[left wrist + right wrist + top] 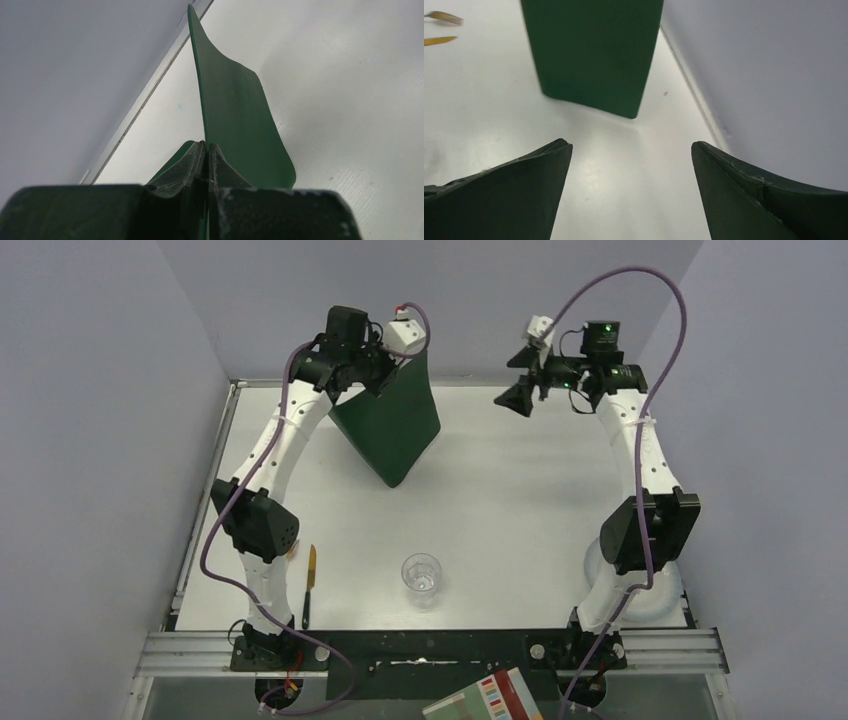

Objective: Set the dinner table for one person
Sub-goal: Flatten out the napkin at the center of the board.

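**A:** Top external view first: what is the surface and the room?

**B:** A white worktop point(520, 500) with a thin metal rim lies under both arms. Pale grey walls point(100, 390) close it in on three sides.

**A:** And what is on it?

**B:** A clear glass point(421, 580) stands near the front edge. A knife point(311, 570) lies to its left, just beside the left arm. A dark green placemat point(395, 430) hangs upright at the back, just left of centre, blocking the worktop behind it. The left hand point(385, 372) is clamped tight on its top edge. I cannot tell whether its lower edge touches down.

**A:** The right hand point(520, 395)?

**B:** It is spread wide with nothing in it, raised at the far right and well apart from the placemat.

**A:** What do the wrist views add?

**B:** The left wrist view shows the fingers point(190, 165) pinching the mat's edge. The right wrist view shows two gold-coloured pieces of cutlery point(441, 27), too blurred to name
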